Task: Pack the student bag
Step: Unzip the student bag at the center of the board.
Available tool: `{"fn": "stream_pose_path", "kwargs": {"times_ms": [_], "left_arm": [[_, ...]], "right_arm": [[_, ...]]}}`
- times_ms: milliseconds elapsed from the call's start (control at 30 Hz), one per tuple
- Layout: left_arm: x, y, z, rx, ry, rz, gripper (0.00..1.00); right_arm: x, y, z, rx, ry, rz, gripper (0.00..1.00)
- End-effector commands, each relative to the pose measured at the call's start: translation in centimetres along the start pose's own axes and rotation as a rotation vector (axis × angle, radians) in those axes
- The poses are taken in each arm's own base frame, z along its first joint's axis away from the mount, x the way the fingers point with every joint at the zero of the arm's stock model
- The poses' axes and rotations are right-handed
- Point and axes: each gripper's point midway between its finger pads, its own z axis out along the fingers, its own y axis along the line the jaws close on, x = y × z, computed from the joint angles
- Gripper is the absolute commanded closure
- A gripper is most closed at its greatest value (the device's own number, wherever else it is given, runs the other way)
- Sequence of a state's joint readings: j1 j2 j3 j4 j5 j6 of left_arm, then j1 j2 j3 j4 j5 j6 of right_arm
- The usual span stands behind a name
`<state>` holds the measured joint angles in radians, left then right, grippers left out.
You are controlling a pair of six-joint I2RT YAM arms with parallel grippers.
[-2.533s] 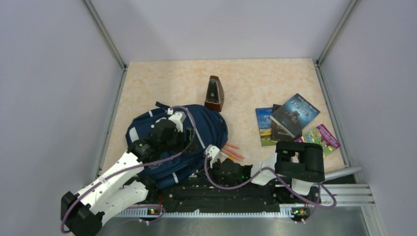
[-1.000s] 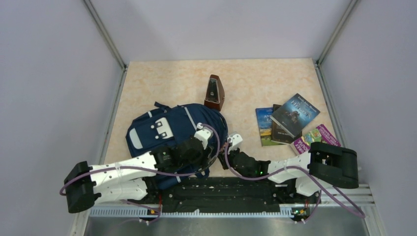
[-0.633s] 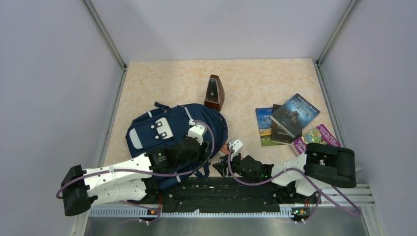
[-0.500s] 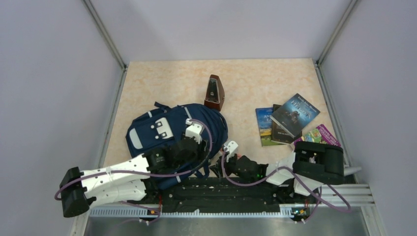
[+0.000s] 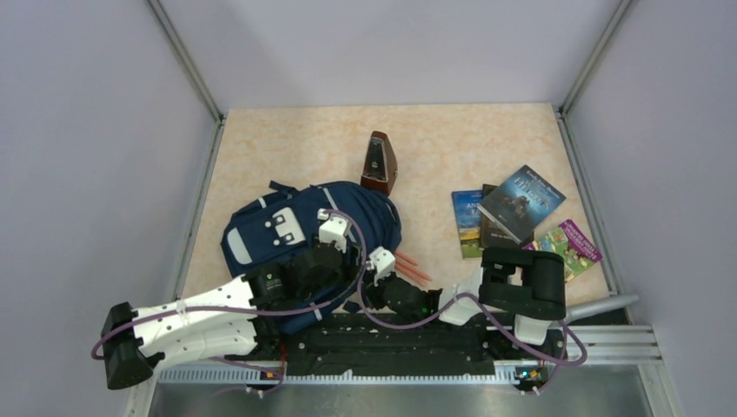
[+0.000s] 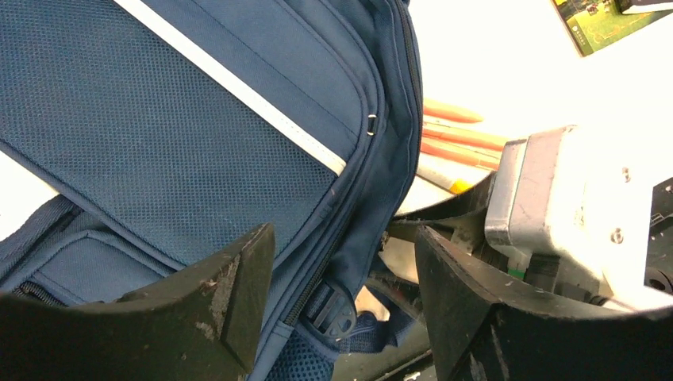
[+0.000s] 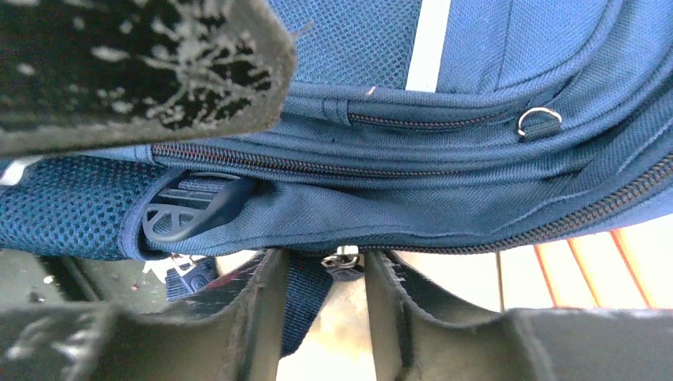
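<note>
The pale worktop (image 5: pixel 487 139) carries the student bag (image 5: pixel 261 226) lying flat on its near-left part, close to the arm bases. The left gripper (image 6: pixel 341 238) hangs over the bag's zipped edge, jaws wide apart. The right gripper (image 7: pixel 325 262) has its jaws narrowly apart, with a zip pull (image 7: pixel 345 259) at their tips. Books (image 5: pixel 520 195) lie to the right, a metronome (image 5: pixel 379 163) stands behind the bag, and pencils (image 5: pixel 413 268) lie just beside it.

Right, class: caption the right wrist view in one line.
Right pincer, open, straddling a zipper pull at the blue backpack edge.
</note>
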<state>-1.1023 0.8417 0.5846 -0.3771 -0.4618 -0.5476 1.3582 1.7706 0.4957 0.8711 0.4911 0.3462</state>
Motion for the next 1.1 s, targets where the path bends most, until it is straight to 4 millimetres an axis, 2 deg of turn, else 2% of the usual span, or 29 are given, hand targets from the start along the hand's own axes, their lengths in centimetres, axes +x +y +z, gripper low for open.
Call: {"fn": "stream_pose_path", "kwargs": {"times_ms": [0, 67, 133, 367, 533, 733, 933, 1067], "left_arm": [[-0.6, 0.1, -0.2, -0.004, -0.025, -0.005, 0.3], [-0.5, 0.1, -0.2, -0.002, -0.023, 0.004, 0.29], [-0.3, 0.2, -0.1, -0.002, -0.019, 0.018, 0.29], [1.1, -0.6, 0.8, 0.06, 0.01, 0.094, 0.28], [2.4, -2.3, 1.8, 0.136, 0.085, 0.193, 0.27], [3.2, -2.9, 3.1, 0.142, 0.133, 0.244, 0.27], [3.6, -2.5, 4.3, 0.091, 0.148, 0.256, 0.28], [3.9, -2.5, 5.0, 0.074, 0.141, 0.239, 0.32]], "right_arm": [[-0.4, -2.2, 0.4, 0.137, -0.023, -0.007, 0.74], [-0.9, -2.2, 0.1, 0.131, -0.036, -0.001, 0.91], [-1.6, -1.9, -0.2, 0.116, -0.047, -0.008, 1.0], [-3.7, -2.3, -1.5, 0.1, -0.022, -0.003, 1.0], [-4.3, -2.5, -1.9, 0.022, 0.033, 0.021, 1.0], [-4.9, -3.1, -2.2, 0.031, 0.055, 0.019, 1.0], [-5.3, -3.9, -2.7, 0.042, 0.048, 0.063, 1.0], [-5.9, -3.8, -3.0, 0.022, 0.033, 0.086, 1.0]]}}
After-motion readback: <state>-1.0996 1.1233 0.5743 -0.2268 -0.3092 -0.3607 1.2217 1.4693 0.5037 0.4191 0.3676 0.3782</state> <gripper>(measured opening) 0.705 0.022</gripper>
